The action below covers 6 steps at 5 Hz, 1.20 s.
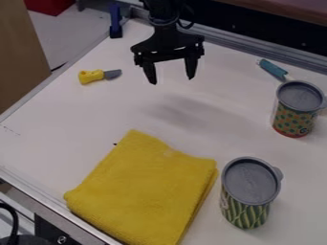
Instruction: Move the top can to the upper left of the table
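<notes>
Two fingers of the black tool [172, 80] hang spread wide apart above the upper middle of the tabletop [57, 124] in the camera view, with nothing held between them. The top can [294, 120], patterned with coloured dots and capped with a grey lid, stands upright to the right of the tool and somewhat lower in the view. Just beyond that can, also right of the tool, lies a blue-handled utensil [273, 70]. To the left of the tool lies a small knife [91, 76] with a yellow handle and a grey blade, its blade pointing toward the tool. Below the tool in the view, a folded yellow cloth [144, 191] lies flat. Below and to the right of the tool, just beside the cloth, a second can [246, 211] with a green pattern and a grey lid stands upright.
</notes>
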{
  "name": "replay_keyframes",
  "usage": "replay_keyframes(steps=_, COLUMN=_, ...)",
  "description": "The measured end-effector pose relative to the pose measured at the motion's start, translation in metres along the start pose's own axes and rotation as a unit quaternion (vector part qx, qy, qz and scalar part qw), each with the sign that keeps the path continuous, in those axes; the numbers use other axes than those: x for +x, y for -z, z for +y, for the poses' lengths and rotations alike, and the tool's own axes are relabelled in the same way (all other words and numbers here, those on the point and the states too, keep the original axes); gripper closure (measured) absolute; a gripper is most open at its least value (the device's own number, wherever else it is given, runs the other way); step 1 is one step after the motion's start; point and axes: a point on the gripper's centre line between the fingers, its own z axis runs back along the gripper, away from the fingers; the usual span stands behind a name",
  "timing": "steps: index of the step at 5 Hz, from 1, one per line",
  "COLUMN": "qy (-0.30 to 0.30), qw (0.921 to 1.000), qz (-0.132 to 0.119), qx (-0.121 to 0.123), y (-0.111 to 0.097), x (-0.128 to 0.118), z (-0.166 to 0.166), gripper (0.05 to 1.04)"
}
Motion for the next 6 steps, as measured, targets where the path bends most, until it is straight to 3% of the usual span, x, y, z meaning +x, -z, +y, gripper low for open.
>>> replay_keyframes(steps=1, qy=-0.006, qw=0.9997, qz=0.022, qx=0.012, y=0.011, x=-0.008, z=0.004, gripper=0.085)
replay_keyframes(steps=2, qy=-0.02, qw=0.9975, qz=0.059, qx=0.034, y=0.01, x=-0.032, z=-0.01, gripper=0.086)
replay_keyframes(steps=3, qy=-0.04, qw=0.9954, qz=0.081, qx=0.033, y=0.008, x=-0.054, z=-0.033, gripper=0.085)
replay_keyframes(steps=5, qy=-0.087, qw=0.993, qz=0.081, qx=0.005, y=-0.018, x=-0.083, z=-0.08, gripper=0.085)
replay_keyframes(steps=6, qy=-0.067, qw=0.994, qz=0.085, qx=-0.015, y=-0.026, x=-0.099, z=-0.116, gripper=0.085)
